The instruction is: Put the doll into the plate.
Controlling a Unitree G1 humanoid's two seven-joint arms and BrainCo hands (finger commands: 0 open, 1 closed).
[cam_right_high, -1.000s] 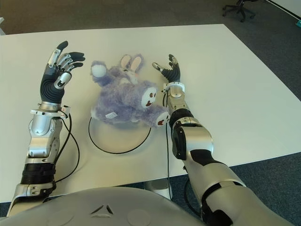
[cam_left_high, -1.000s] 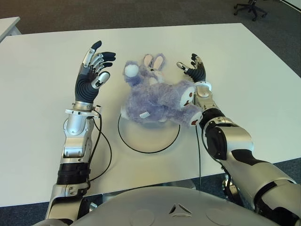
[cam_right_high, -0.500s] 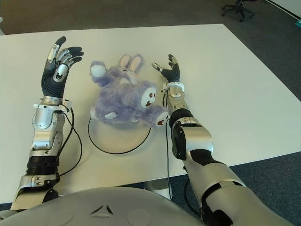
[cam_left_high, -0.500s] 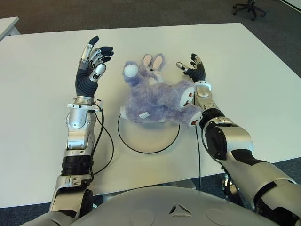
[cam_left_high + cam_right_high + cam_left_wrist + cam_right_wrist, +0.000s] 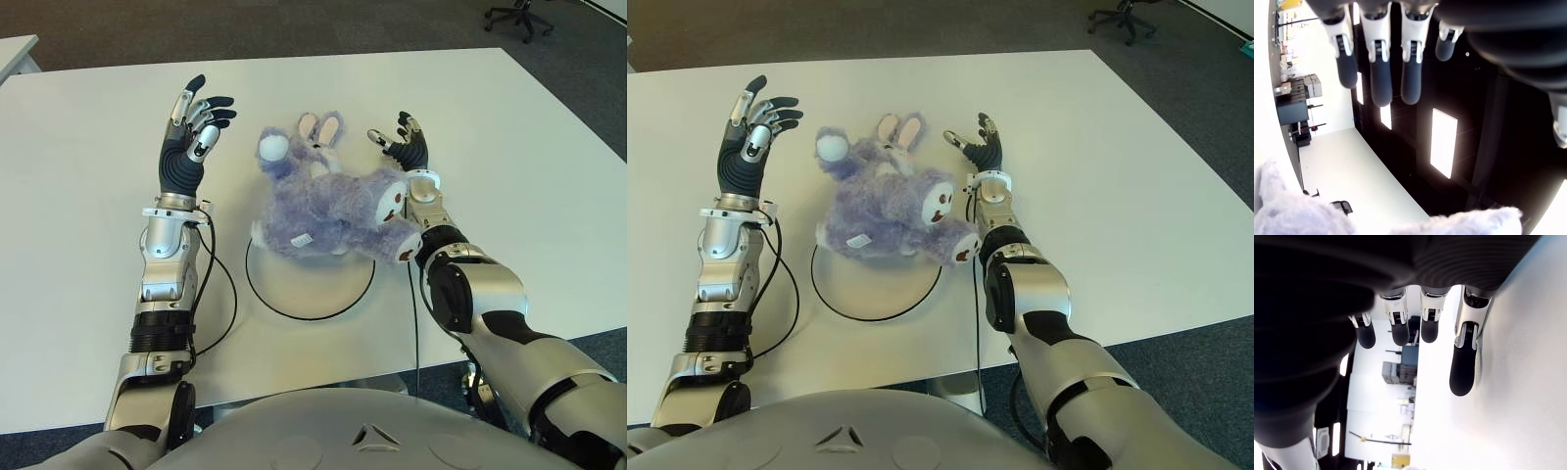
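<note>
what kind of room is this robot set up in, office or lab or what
Most likely an office or an office-style lab. A large plain white table stands on dark grey carpet, and a wheeled office chair sits in the far corner. The purple plush doll looks like a test prop.

No text, brand, number or sign can be read anywhere. The one likely carrier is a small white tag (image 5: 301,238) sewn to the purple doll (image 5: 328,201); it shows faint dark marks too small to make out. It lies well apart from the fingers (image 5: 201,108) of either hand.
</note>
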